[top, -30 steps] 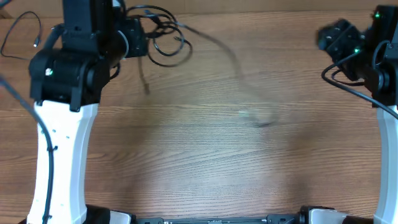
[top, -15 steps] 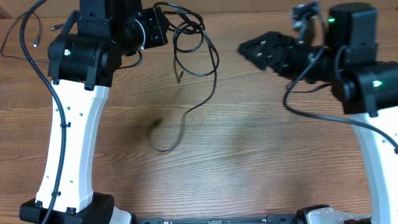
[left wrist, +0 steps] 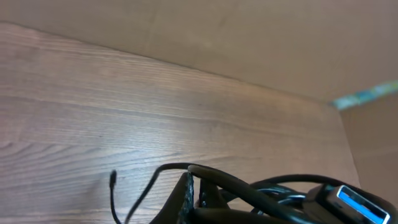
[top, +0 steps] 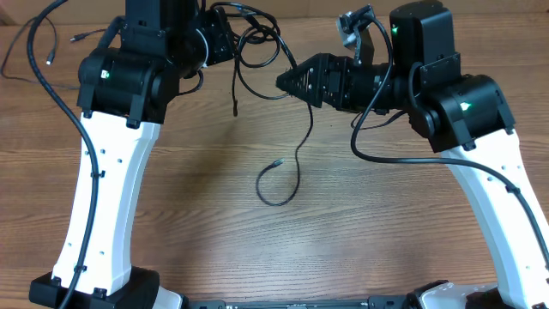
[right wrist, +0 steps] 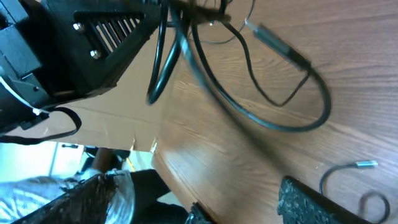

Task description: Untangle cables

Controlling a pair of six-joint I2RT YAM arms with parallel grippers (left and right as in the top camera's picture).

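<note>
Cables (top: 254,36) hang bunched in the clamped left hand (top: 225,43), their loops just left of the wide-spread right hand (top: 283,81), one strand dangling above the tabletop (top: 412,232).

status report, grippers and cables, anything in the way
Left gripper shut on cables, lifted. Right gripper open, tips beside the loops, gripping nothing. One strand hangs above table, end curled. Nothing in the way.

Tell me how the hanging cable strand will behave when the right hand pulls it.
Likely floppy: the strand sags from the left hand and curls at its end above the table. Probably light, being so thin. May snag where the tangled loops cross.
</note>
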